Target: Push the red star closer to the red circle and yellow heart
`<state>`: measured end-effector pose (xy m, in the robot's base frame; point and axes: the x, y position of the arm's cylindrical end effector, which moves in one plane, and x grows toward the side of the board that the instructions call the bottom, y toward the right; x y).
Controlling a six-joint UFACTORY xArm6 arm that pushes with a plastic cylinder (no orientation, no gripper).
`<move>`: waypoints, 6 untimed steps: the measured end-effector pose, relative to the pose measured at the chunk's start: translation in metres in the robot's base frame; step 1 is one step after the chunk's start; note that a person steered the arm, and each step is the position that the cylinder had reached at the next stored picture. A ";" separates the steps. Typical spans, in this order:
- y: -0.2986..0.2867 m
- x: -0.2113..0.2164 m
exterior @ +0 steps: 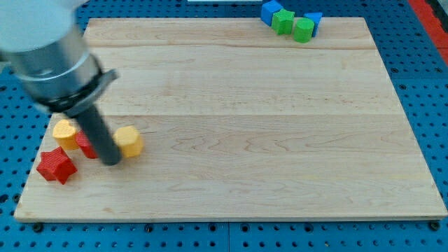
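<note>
Wooden counter (pixel 245 105) carries all blocks. The arm enters from the view's top left, blurred, its dark rod slanting down to my tip (pixel 112 160); no jaws are fitted. The tip stands between a red circle (pixel 85 145), largely hidden behind the rod, and a yellow block (pixel 129 141) just beside it on the view's right. A yellow heart (pixel 65 133) touches the circle. The red star (pixel 56 166) lies just below them. Blue blocks (pixel 271 11) and green blocks (pixel 293 25) cluster at the view's top, shapes unclear.
</note>
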<state>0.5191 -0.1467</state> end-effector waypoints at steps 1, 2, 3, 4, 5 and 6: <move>0.068 -0.034; 0.085 -0.073; 0.095 0.015; 0.044 0.082; -0.034 0.085; -0.101 0.072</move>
